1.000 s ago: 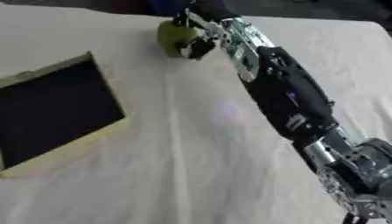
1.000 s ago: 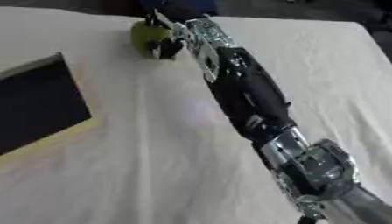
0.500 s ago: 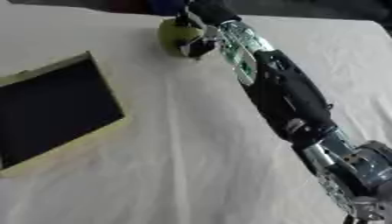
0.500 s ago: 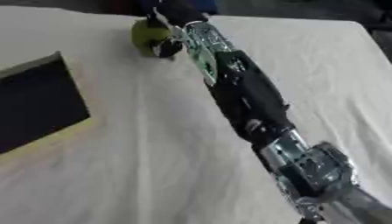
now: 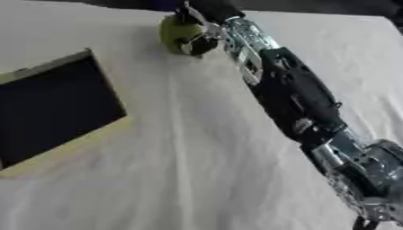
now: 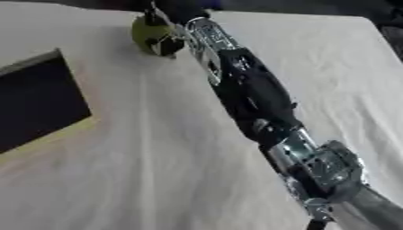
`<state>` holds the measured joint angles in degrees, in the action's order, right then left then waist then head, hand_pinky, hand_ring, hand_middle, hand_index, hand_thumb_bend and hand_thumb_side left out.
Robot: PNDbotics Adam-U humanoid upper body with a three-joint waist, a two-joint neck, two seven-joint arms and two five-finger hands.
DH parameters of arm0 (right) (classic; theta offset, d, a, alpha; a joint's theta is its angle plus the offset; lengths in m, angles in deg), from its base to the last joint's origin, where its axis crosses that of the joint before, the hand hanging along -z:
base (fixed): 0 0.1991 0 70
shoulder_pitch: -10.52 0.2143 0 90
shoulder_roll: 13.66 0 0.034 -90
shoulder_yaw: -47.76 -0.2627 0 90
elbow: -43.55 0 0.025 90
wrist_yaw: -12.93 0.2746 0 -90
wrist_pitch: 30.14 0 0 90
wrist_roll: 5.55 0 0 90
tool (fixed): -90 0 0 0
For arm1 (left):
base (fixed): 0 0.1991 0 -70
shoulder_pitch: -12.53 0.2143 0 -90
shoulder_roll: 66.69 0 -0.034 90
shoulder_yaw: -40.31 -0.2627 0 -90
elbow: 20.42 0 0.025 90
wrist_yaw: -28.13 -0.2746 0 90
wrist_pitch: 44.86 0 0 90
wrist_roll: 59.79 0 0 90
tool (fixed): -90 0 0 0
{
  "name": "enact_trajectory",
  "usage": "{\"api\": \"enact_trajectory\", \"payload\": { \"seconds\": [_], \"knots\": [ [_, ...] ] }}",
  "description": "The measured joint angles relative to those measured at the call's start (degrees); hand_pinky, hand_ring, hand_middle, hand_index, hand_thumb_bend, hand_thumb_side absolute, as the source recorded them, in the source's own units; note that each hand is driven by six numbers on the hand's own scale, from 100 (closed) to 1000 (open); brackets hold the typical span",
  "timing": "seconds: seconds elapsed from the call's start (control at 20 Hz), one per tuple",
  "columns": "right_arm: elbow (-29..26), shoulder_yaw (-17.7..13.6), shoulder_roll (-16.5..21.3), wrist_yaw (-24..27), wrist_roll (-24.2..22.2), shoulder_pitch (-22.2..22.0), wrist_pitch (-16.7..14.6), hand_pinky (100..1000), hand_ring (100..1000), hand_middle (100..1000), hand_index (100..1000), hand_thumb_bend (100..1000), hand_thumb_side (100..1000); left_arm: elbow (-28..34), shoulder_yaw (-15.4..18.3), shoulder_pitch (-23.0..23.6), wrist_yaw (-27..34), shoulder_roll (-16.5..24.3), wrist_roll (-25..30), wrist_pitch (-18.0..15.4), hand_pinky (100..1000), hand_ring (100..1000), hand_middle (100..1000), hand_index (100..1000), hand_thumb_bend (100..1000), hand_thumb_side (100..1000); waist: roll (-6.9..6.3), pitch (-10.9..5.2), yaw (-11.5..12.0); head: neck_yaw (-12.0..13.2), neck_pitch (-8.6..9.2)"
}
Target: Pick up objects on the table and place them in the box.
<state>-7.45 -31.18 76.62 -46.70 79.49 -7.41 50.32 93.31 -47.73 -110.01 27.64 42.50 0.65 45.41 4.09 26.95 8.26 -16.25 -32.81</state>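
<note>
A round olive-green object [image 5: 178,32] sits at the far edge of the cloth-covered table. My right arm stretches from the lower right across the table, and my right hand [image 5: 201,18] is curled round the green object, with a dark finger [image 5: 198,45] across its near side. At the left lies the box [image 5: 47,108], a shallow pale-yellow frame with a black inside, open upward. My left hand shows in neither view.
The table is covered by a cream cloth [image 5: 181,170]. The right arm [image 6: 252,94] crosses the middle diagonally. A dark background lies beyond the table's far edge.
The right hand and green object have stayed at the far edge. The whole picture has shifted slightly, so the camera has moved.
</note>
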Motion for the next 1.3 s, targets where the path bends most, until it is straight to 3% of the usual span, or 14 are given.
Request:
{"api": "enact_trajectory", "payload": {
  "seconds": [0.85, 1.3],
  "knots": [
    [-9.82, 2.81, 2.25, 7.60, -3.91, 0.49, -0.64, 614, 500, 392, 498, 306, 100, 0.00, 0.01, 1.35, 0.00, 0.00, 0.13, 0.14, 836, 751, 650, 804, 206, 645, -0.26, -3.06, -1.26, 0.91, -1.67],
    [-25.70, 8.50, 5.66, 16.89, -9.06, 0.38, -1.42, 609, 502, 393, 499, 302, 100, 0.00, 0.40, 1.99, 0.00, 0.00, -0.40, 0.41, 836, 752, 652, 803, 217, 634, -0.23, -4.71, -1.57, 1.48, -2.93]
  ]
}}
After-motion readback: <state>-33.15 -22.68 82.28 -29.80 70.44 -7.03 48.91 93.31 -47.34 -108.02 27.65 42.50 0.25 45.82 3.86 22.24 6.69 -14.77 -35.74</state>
